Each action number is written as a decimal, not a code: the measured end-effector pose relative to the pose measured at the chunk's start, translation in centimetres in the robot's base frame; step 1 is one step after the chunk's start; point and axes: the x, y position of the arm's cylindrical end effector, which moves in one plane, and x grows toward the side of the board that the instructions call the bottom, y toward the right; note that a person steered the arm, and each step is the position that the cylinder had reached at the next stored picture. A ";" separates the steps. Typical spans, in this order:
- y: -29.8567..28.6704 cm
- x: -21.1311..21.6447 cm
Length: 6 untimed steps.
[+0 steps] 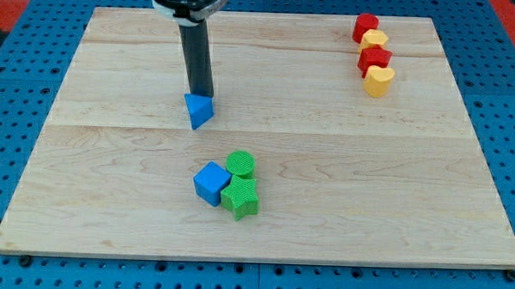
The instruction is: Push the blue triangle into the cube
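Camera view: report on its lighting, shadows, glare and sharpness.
Camera view: lighting is even and soft; the blue triangular block and blue cube cast only faint shadows on the pale wooden board; no strong glare; block edges look sharp; my tip, at the triangle's top edge, is slightly soft.

Pale wooden board (110,182) carries: blue triangle (199,111); blue cube (211,183) touching green cylinder (240,164) and green star-like block (240,198); two red (365,27) (374,58), two yellow blocks (375,40) (379,80) top right.

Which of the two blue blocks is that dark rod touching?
The blue triangle, right at my tip. The blue cube sits apart, beside two green blocks.
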 end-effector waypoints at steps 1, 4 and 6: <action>0.0 2.5; -4.2 4.9; -1.0 7.2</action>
